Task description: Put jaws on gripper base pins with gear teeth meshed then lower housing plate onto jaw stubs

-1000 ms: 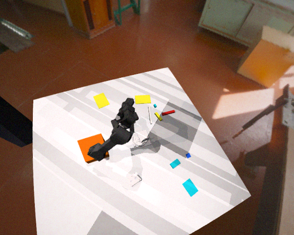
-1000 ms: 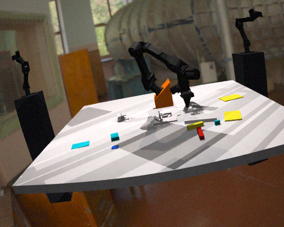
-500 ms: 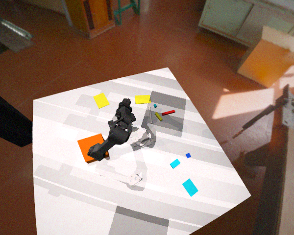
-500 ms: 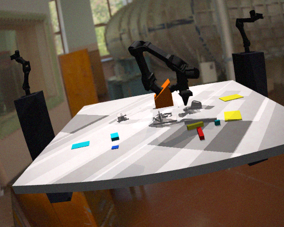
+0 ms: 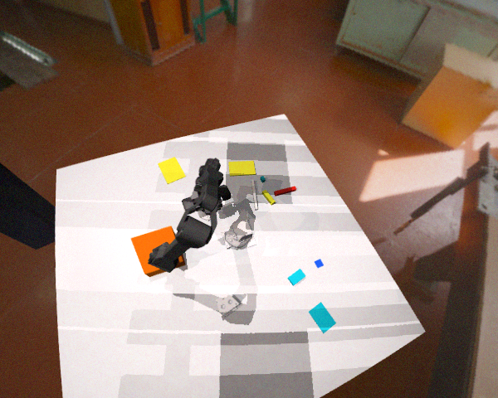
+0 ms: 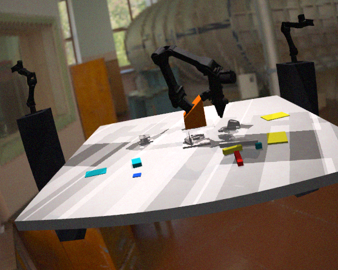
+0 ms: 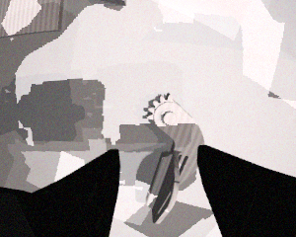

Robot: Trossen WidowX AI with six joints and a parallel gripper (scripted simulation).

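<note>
My gripper (image 6: 221, 116) (image 7: 159, 156) is open and empty, pointing down above a loose grey jaw (image 6: 233, 124) (image 7: 186, 143). In the wrist view the jaw's toothed round end lies ahead of the fingertips and its body reaches back between them; in the exterior view the fingertips are above it. The arm mostly hides this jaw in the top view. The pale gripper base (image 6: 196, 145) lies on the table with the other jaw (image 5: 236, 240) (image 6: 188, 139) on it; its seating is unclear. The housing plate (image 5: 228, 303) (image 6: 144, 137) lies apart, its two holes visible in the top view.
An orange block (image 5: 148, 244) (image 6: 196, 117) stands at the arm's base. A thin grey bar (image 5: 254, 195) (image 6: 239, 143), a yellow bar (image 5: 268, 197) (image 6: 232, 149) and a red bar (image 5: 285, 191) (image 6: 238, 158) lie beyond the base. Yellow, cyan and blue pieces lie farther off.
</note>
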